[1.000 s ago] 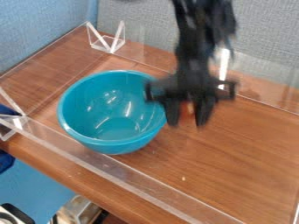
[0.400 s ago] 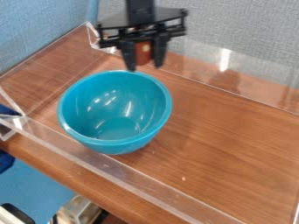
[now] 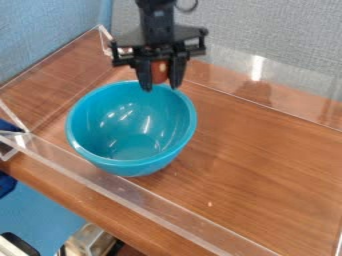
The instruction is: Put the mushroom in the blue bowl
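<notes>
- Black two-fingered tool [image 3: 158, 72] points almost straight down, hanging over the far rim of the large, glossy turquoise-blue plastic bowl [image 3: 131, 125].
- Fingers clamped on the small toy mushroom with the reddish-brown cap [image 3: 159, 70]; a red-brown patch shows between them. Stem not resolvable at this resolution.
- Bowl sits on the brown wood-grain worktop [image 3: 254, 140], inside a low clear acrylic fence [image 3: 160, 215]. Bowl interior appears empty.
- Step in hand, as judged: carry the mushroom over the bowl and release.
- To do it well: bring the tool nearer the bowl's centre before letting go, since at the rim the mushroom could bounce out.
- Lower toward the cavity so the drop is short; the glossy inside will likely let the toy roll.
- Keep fingers clear of the far rim while descending; open fully, then lift straight up.
</notes>
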`<state>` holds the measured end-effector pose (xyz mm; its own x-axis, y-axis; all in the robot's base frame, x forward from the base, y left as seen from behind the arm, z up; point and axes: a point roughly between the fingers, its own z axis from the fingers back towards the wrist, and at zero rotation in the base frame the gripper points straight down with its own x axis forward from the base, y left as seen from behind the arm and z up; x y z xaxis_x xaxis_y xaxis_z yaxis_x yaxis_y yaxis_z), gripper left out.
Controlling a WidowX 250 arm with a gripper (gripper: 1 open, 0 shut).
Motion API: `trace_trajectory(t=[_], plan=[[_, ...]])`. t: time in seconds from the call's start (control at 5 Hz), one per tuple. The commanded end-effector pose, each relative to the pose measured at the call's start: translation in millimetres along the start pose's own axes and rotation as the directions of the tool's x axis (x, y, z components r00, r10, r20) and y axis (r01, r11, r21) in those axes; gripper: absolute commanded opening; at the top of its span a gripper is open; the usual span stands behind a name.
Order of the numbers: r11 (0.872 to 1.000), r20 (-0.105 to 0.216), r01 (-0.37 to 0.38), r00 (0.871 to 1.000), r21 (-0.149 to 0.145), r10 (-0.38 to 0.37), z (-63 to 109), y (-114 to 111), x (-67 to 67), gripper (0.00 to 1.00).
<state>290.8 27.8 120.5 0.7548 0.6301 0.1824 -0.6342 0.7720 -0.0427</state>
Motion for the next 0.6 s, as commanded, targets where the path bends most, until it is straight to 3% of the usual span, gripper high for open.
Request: trace_trajectory(t=[0.0, 0.2, 0.4], plan=[[0.994, 0.026, 0.108, 0.994, -0.01, -0.107, -3.6, -9.2, 1.8, 0.0], [0.995, 0.023, 0.098, 0.995, 0.003, -0.098, -4.1, -1.0, 15.7, 0.0], [0.999, 0.015, 0.029, 0.999, 0.036, -0.03, -9.2, 19.4, 14.4, 0.0]])
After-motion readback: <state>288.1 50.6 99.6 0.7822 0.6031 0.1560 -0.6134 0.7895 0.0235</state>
